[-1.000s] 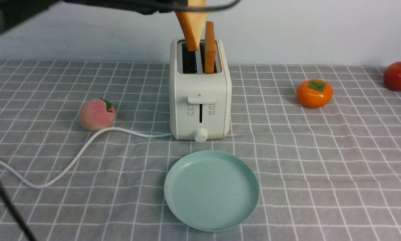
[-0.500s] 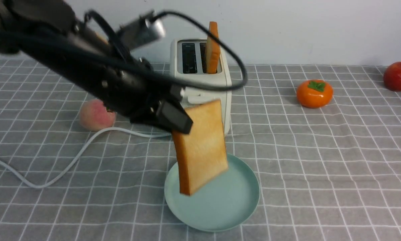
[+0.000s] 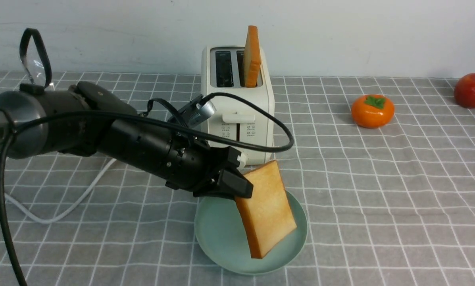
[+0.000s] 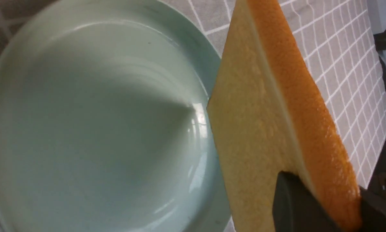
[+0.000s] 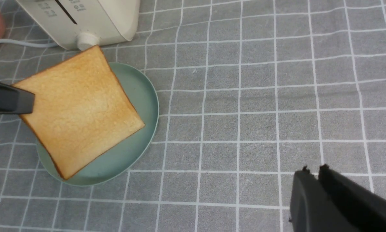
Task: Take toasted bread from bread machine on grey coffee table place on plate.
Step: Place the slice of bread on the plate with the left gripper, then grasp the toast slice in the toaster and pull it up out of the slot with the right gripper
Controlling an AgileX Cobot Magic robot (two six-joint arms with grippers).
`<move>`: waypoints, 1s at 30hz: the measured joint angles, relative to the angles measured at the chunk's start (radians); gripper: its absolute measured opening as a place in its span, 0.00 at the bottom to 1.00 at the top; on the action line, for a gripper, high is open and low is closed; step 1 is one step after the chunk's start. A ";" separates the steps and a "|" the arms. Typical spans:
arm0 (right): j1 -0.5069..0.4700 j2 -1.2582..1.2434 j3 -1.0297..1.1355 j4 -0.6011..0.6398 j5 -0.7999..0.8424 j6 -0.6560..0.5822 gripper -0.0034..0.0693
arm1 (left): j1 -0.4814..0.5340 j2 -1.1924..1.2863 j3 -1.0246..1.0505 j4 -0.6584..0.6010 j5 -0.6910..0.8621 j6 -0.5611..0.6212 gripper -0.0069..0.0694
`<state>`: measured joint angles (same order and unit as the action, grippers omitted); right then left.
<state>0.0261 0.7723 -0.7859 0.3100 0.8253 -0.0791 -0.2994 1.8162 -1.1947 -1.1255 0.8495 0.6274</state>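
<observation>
Holding the first slice of toast (image 3: 267, 210) by one top corner, the left gripper (image 3: 242, 190) is pinching it tight. The slice is hanging tilted over the green plate (image 3: 209, 238), with its low corner very near the plate or just touching it; I cannot tell which. The plate is lying on the grey coffee table (image 3: 380, 190), just in front of the bread machine (image 3: 237, 115). The second slice of toast (image 3: 252, 55) is standing upright in the bread machine's right slot. The right gripper (image 5: 313, 169) is hanging over a bare bit of the table, apart from the plate, with its jaws pressed together and nothing between them.

To do this step well, I think the arm should be going down slowly until the low corner is resting on the plate. Then it should be tipping the slice flat toward the middle, because the slice is leaning toward the plate's right side and could flop over the rim. The gripper should be letting go only when the toast is lying down. Leaving room is wise, since the second slice is coming next.
</observation>
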 joint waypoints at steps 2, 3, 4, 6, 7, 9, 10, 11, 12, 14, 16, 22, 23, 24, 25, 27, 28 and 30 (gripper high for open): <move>0.000 0.000 0.000 0.000 0.001 0.000 0.12 | 0.000 0.000 0.000 0.033 -0.008 -0.024 0.27; 0.000 0.000 0.000 0.000 0.001 0.000 0.12 | 0.000 0.000 0.000 0.039 -0.008 -0.037 0.30; 0.000 0.000 0.000 0.000 0.001 0.000 0.12 | 0.000 0.000 0.000 0.053 -0.007 -0.055 0.34; 0.000 0.000 0.000 0.000 0.001 0.000 0.13 | 0.000 0.000 -0.001 0.094 0.006 -0.088 0.44; 0.000 0.000 0.000 0.000 0.001 0.000 0.13 | 0.001 0.000 -0.003 0.120 0.016 -0.096 0.48; 0.000 0.000 0.000 0.001 0.001 0.000 0.13 | 0.001 0.000 -0.015 0.173 0.036 -0.103 0.54; 0.000 0.000 0.000 0.001 0.000 0.000 0.14 | 0.003 0.000 -0.026 0.213 0.052 -0.107 0.56; 0.000 0.000 0.000 0.001 -0.001 0.000 0.14 | 0.003 0.000 -0.048 0.282 0.081 -0.115 0.58; 0.000 0.000 0.000 0.001 -0.003 0.000 0.14 | 0.004 0.000 -0.062 0.315 0.094 -0.123 0.59; 0.000 0.000 0.000 0.001 -0.017 0.000 0.15 | 0.006 -0.007 -0.098 0.445 0.138 -0.180 0.59; 0.000 0.000 0.000 0.009 -0.031 0.000 0.15 | 0.006 -0.021 -0.127 0.526 0.170 -0.240 0.58; 0.000 0.052 -0.046 0.135 -0.056 -0.058 0.17 | 0.006 -0.122 -0.217 0.803 0.218 -0.504 0.41; 0.000 0.056 -0.051 0.138 -0.054 -0.068 0.17 | 0.006 -0.126 -0.218 0.815 0.220 -0.512 0.40; 0.000 0.093 -0.090 0.164 -0.045 -0.102 0.17 | 0.006 -0.165 -0.221 0.856 0.239 -0.556 0.30; 0.000 0.121 -0.119 0.177 -0.038 -0.122 0.18 | 0.006 -0.191 -0.222 0.874 0.260 -0.573 0.23; 0.000 0.183 -0.187 0.200 -0.020 -0.140 0.19 | 0.006 -0.242 -0.215 0.891 0.300 -0.594 0.10; 0.000 0.204 -0.209 0.209 -0.015 -0.142 0.19 | 0.006 -0.268 -0.208 0.892 0.309 -0.599 0.07; 0.021 0.293 -0.299 0.231 -0.003 -0.147 0.19 | 0.006 -0.359 -0.151 0.878 0.306 -0.604 0.07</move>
<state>0.0470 1.0658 -1.0848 0.5405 0.8223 -0.2258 -0.2932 1.4573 -1.3452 -0.2479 1.1552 0.0238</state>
